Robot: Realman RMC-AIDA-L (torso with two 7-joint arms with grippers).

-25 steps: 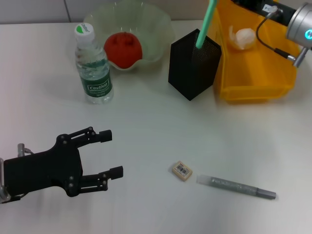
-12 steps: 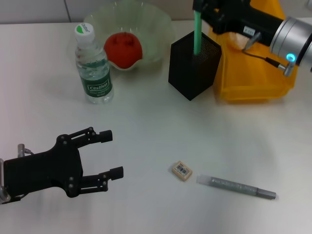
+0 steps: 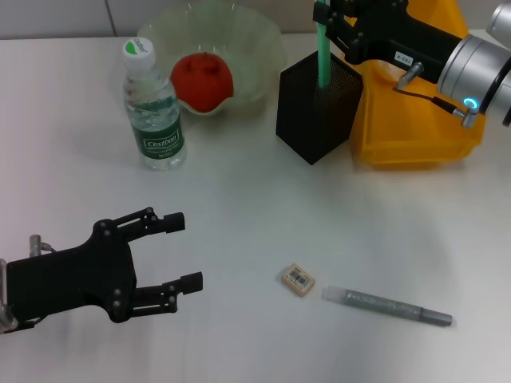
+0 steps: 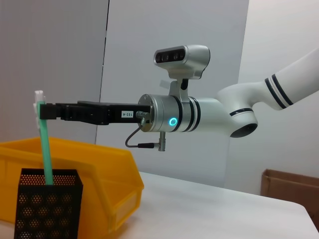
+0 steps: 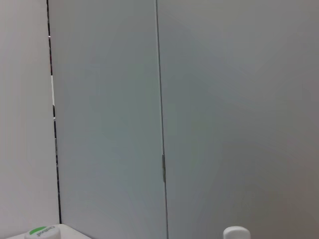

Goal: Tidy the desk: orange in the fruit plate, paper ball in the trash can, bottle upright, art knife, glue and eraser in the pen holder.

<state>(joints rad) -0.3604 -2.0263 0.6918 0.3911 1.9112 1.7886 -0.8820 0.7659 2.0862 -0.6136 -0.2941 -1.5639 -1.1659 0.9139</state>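
Your white worktop (image 3: 239, 215) carries the bright yellow rectangular plastic trash can (image 3: 415, 128) at its far right edge, the black metal-mesh pen holder (image 3: 318, 108) touching its side. The pale-green wavy-rimmed fruit plate (image 3: 255, 48) holds the red-orange orange (image 3: 202, 81); the clear green-labelled bottle (image 3: 153, 112) stands upright beside it. Your left pincer (image 3: 182, 251) rests spread open, near-left. Your right pincer (image 3: 329, 20) clamps the green art knife (image 3: 322, 48) standing in the holder. The grey glue stick (image 3: 387, 306) and beige eraser (image 3: 298, 279) lie near, open room around them.
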